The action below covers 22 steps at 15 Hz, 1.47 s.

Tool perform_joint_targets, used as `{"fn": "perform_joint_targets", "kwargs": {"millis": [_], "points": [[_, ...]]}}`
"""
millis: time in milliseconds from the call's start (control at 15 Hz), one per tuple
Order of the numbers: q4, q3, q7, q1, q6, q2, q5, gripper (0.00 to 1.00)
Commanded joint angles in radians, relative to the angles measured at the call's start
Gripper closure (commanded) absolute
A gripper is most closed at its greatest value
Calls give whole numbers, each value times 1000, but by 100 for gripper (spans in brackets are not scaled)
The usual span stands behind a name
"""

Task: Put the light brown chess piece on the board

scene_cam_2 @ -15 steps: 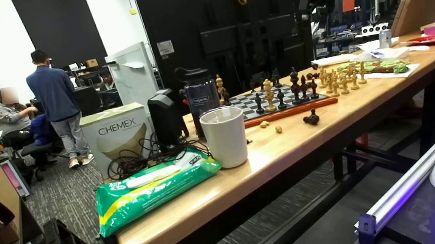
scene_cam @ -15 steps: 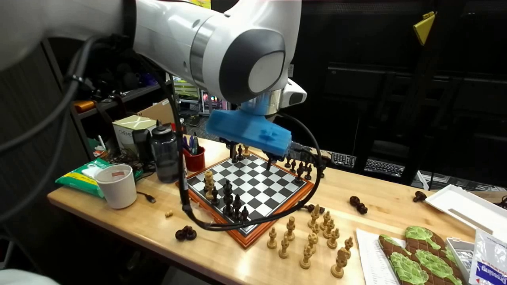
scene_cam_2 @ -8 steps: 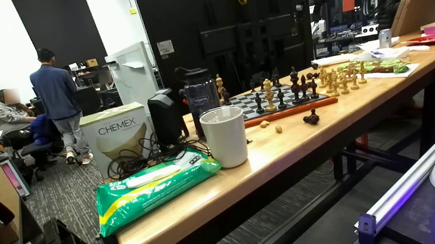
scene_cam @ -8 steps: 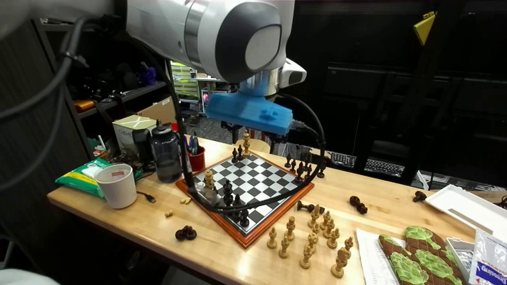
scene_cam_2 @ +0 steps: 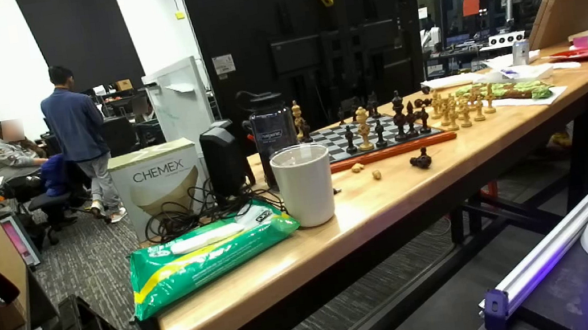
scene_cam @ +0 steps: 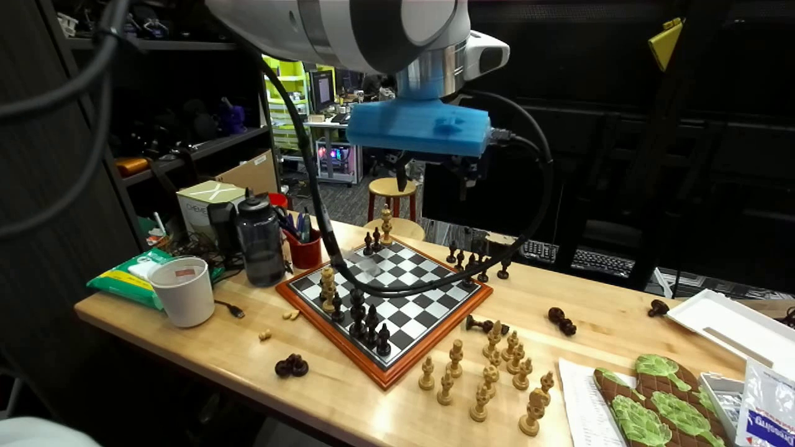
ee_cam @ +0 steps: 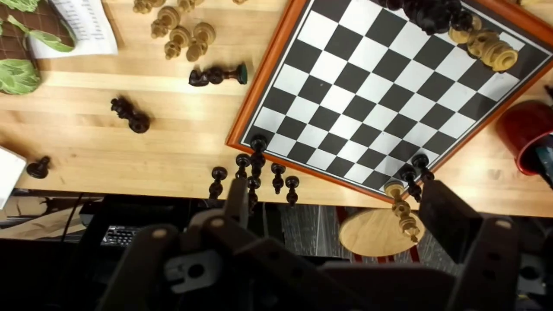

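Observation:
Checkered with a reddish-brown frame, the board [scene_cam: 407,313] lies on the wooden table in both exterior views and the wrist view [ee_cam: 358,99]. A tall light brown chess piece [scene_cam: 386,225] stands at its far corner, beside two dark pawns. Near another corner is a second light brown piece [scene_cam: 328,290] among dark ones. Several more light brown pieces [scene_cam: 456,359] stand on the table off the board. High above the board hangs my gripper [scene_cam: 433,183], its jaws spread wide and nothing held. In the wrist view the far-corner piece [ee_cam: 402,214] appears below, between the fingers [ee_cam: 449,220].
Dark pieces [scene_cam: 562,321] lie on the table to the right of the board; others [scene_cam: 483,270] stand beyond it. At the left are a red pen cup [scene_cam: 305,251], a dark bottle [scene_cam: 259,242] and a white mug [scene_cam: 183,292]. A patterned mitt [scene_cam: 664,397] lies at the right.
From already high over the board, my gripper has risen well above it and shifted right in an exterior view, staying open. The far-corner light brown piece now stands uncovered.

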<state>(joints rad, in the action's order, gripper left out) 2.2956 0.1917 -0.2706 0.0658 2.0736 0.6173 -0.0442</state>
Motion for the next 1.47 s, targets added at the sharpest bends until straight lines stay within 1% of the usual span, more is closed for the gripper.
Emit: {"fn": "perform_joint_targets", "kwargs": {"millis": [0,333,400,467,533,667,867,1000,1133,1200,1267,1333,1400], "points": [[-45,4,-40,-9,-60,-28,-8,0],[-35,44,-190,-90,96,-15,87,0],[-39,41,-166,-90,124,-26,106,0],[-40,23,-102,-69,153,-37,107,0],[-36,-4,-7,-35,181,-49,101,0],[-16,-44,114,-2,250,-58,78,0],[30,-144,343,55,367,-73,41,0],[61,-269,501,145,434,-88,27,0],[77,-419,660,260,463,-93,7,0],[76,-442,740,244,452,-95,-32,0],[63,-444,786,218,415,-99,-71,0],[59,-435,757,176,419,-105,-55,0],[54,-434,724,151,431,-108,-74,0]]}}
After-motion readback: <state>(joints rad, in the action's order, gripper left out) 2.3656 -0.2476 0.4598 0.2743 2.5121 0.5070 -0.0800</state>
